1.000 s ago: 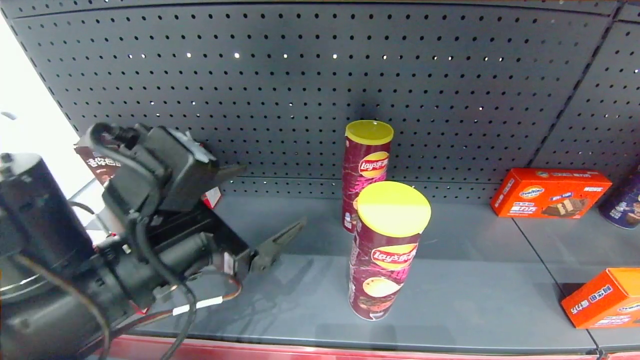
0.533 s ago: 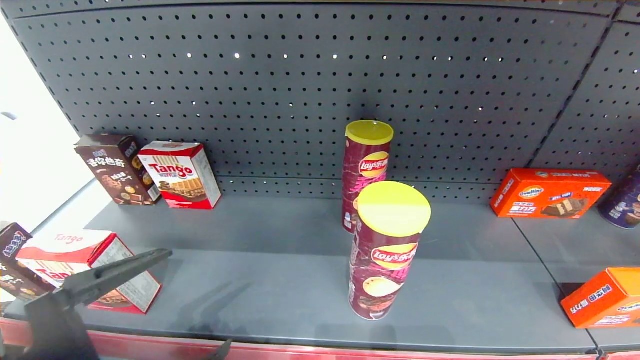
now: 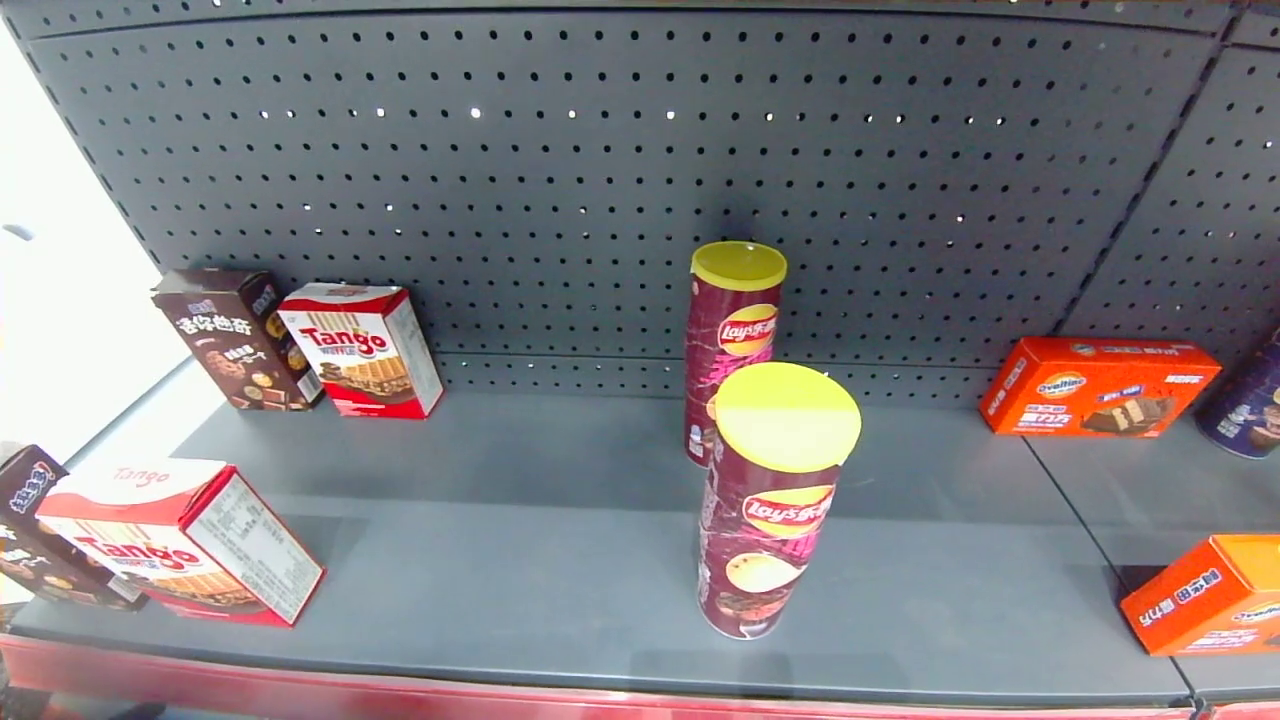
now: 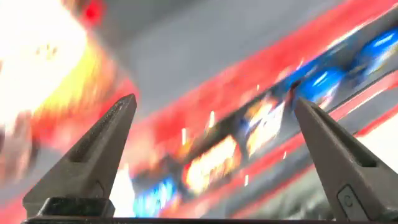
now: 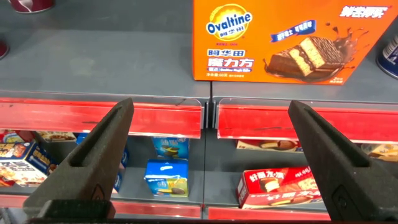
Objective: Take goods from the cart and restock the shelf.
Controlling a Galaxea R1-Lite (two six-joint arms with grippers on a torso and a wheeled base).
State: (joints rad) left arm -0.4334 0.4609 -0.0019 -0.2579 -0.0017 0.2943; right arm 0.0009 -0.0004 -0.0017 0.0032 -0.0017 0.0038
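My left end effector (image 4: 214,99) and right end effector (image 5: 210,102) both gape wide, empty. The front chip can (image 3: 775,500) stands upright in the middle of the shelf (image 3: 560,560). A careless reach could topple it. The left wrist view is smeared, so clearance there is probably guesswork.

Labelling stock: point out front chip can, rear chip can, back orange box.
front chip can (image 3: 788,417), head view, yellow lid.
rear chip can (image 3: 738,264), head view, yellow lid.
back orange box (image 3: 1090,395), head view, front face.
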